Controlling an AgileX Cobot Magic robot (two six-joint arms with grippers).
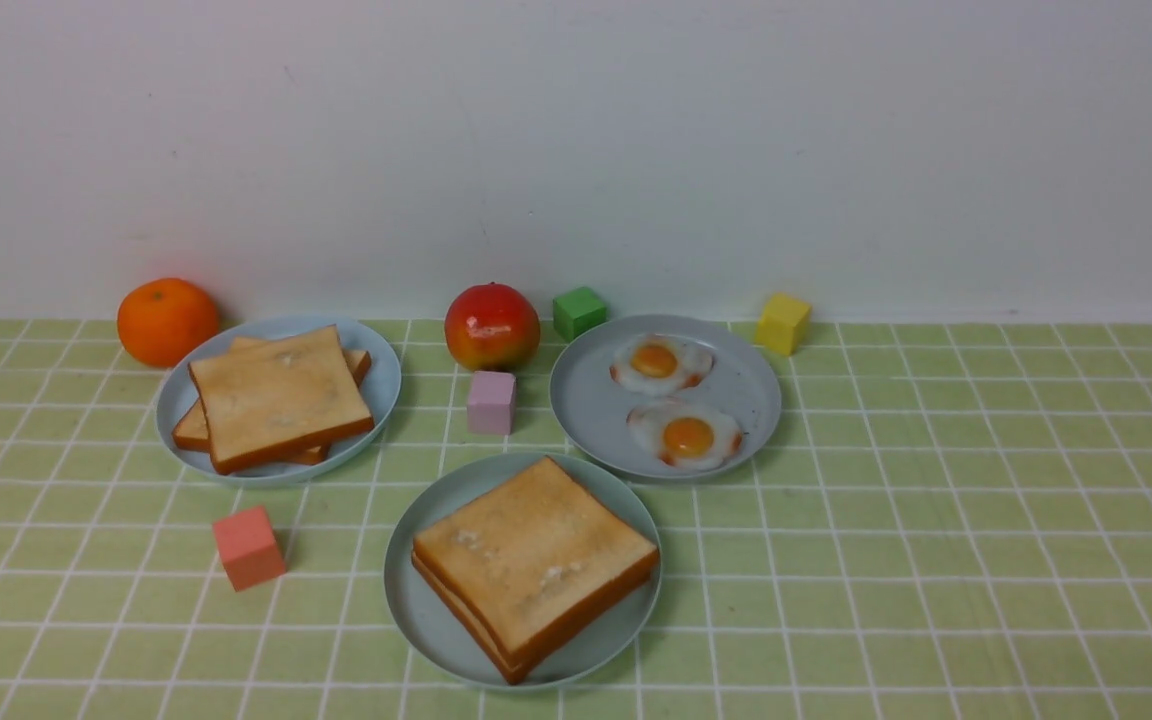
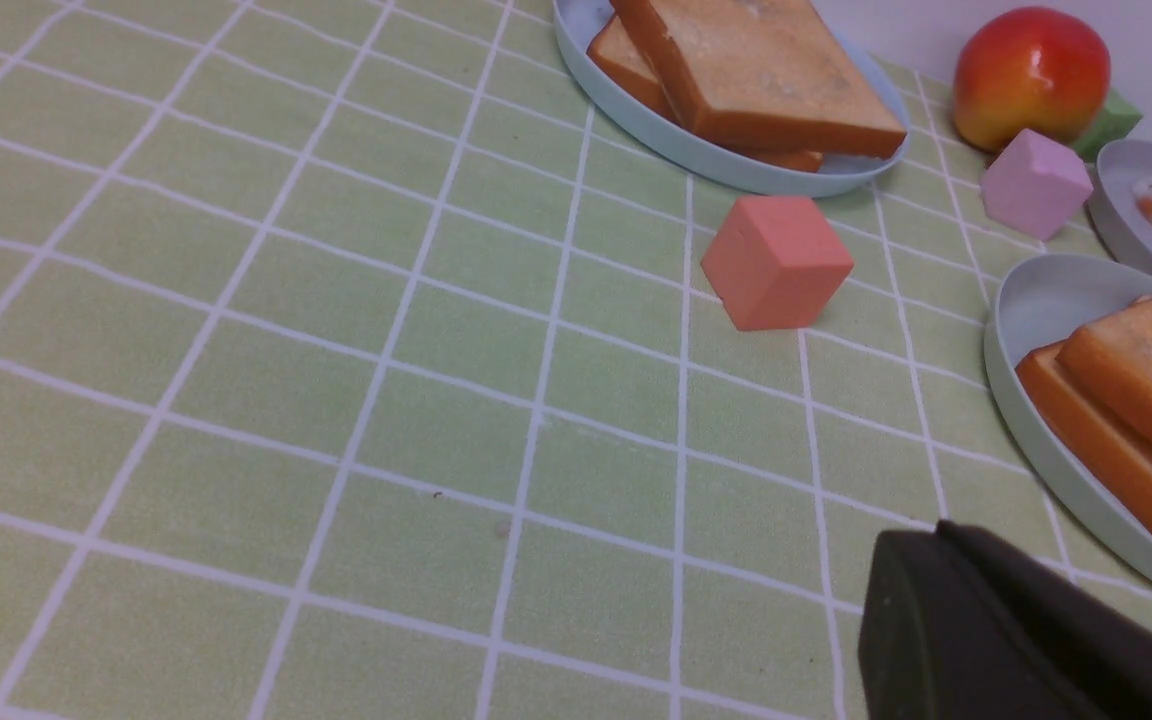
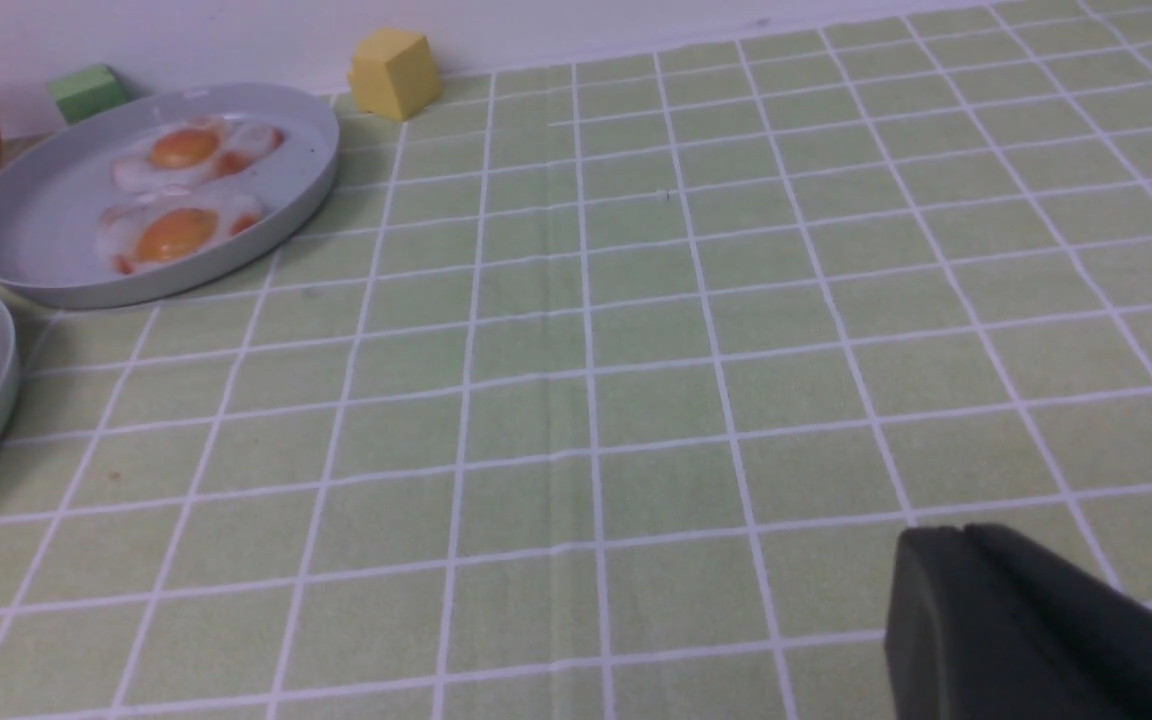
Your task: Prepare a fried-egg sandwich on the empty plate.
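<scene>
Sandwich (image 1: 534, 562) sat finished on the mint plate (image 1: 416, 610), front centre of the worktop, diagonal to me. Left tool (image 2: 996, 620) was closed, empty, nearer the plate. Right tool (image 3: 1016, 625): nearly closed, nothing held.

Your left gripper (image 2: 946, 560) hangs low over the table (image 2: 236, 400), jaws together; your right gripper (image 3: 956, 570) likewise, holding nothing.
</scene>
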